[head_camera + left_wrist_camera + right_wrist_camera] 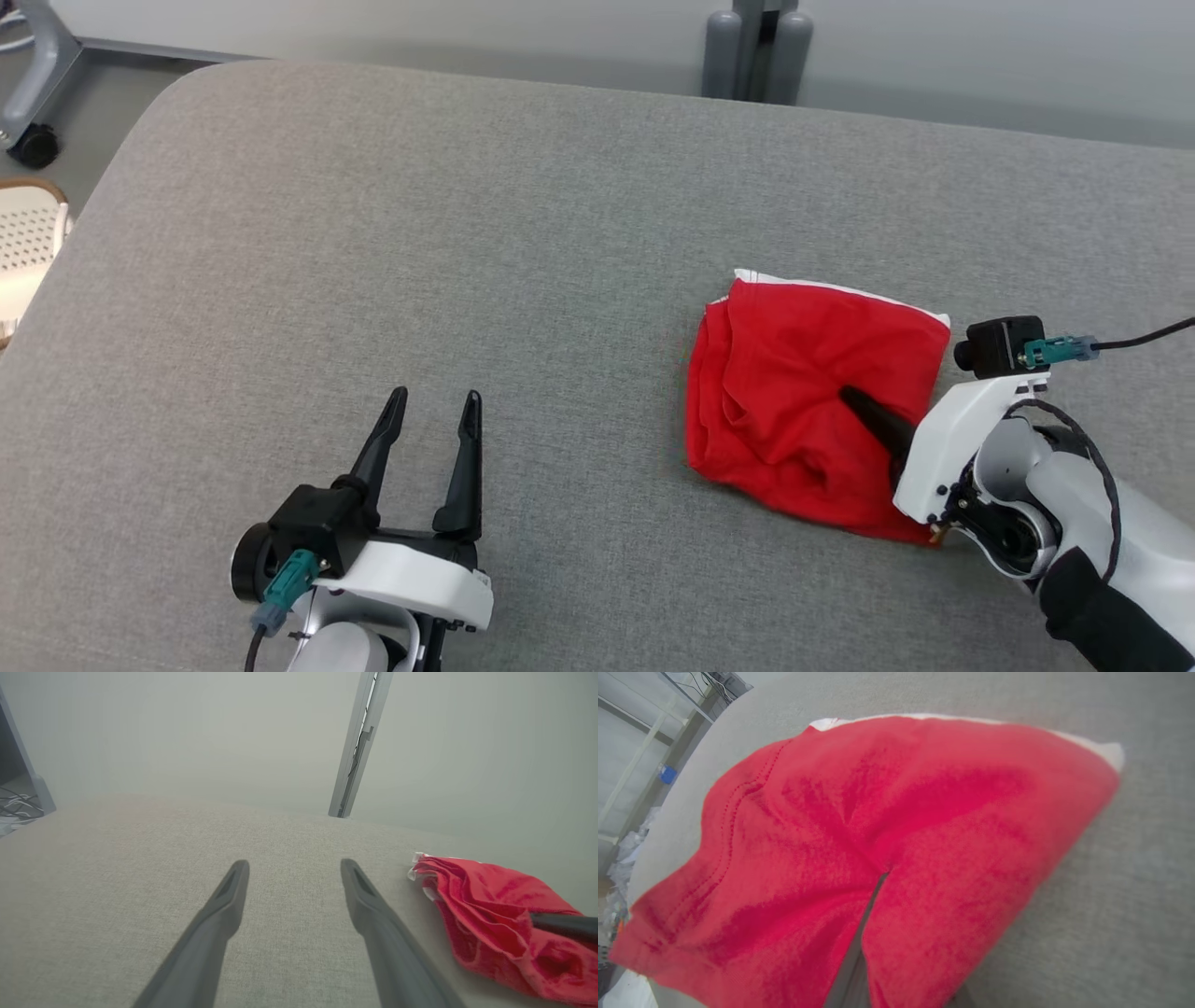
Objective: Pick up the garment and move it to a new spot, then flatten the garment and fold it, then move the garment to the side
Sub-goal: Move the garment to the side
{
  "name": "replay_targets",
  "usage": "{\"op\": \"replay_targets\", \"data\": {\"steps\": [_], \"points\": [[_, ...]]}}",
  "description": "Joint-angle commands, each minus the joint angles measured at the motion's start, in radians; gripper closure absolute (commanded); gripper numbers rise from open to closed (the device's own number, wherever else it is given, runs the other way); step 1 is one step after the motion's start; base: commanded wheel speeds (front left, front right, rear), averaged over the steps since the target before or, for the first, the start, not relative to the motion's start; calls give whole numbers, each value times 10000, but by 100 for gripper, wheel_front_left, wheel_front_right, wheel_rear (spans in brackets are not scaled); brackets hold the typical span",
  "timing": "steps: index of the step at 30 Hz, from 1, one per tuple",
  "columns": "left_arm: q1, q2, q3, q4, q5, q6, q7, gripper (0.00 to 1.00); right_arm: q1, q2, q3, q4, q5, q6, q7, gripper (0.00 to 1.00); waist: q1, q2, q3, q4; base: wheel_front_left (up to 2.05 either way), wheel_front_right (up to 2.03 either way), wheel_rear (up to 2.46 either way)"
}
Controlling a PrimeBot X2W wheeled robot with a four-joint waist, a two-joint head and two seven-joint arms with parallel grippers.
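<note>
The right gripper (852, 400) looks pinched shut on a fold of the red garment (794, 364), bunched at the table's (467, 233) right side. The left gripper (436, 396) gapes empty. This seems the grab; next, a clean lift.

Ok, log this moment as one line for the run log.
phase: grasp | right claw: shut on red garment | left claw: open, apart from it | surface: grey padded top
</note>
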Motion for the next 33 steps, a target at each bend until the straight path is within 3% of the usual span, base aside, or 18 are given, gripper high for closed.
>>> {"op": "replay_targets", "data": {"steps": [1,10,18,25,33], "points": [[38,38,90,-10,90,25,-29,0,-176,-272,279,-15,-254,0,-153,100,0,0,-133,-230,0,0,0],[295,37,21,41,19,-103,-29,0,-710,-1687,2355,-196,-1575,0,-671,100,0,0,-501,-1208,0,0,0],[1,37,-128,23,-78,-24,-27,0,-1822,-3346,3235,-754,-2248,0,-1004,100,0,0,-354,-2167,0,0,0],[-132,38,-224,126,-136,-14,-29,0,-2343,-4489,3190,-901,-2385,0,-1209,100,0,0,-282,-2507,0,0,0],[-171,38,-45,257,26,-66,-29,0,-2267,-5267,2684,-615,-2132,0,-1394,100,0,0,-115,-2626,0,0,0]]}}
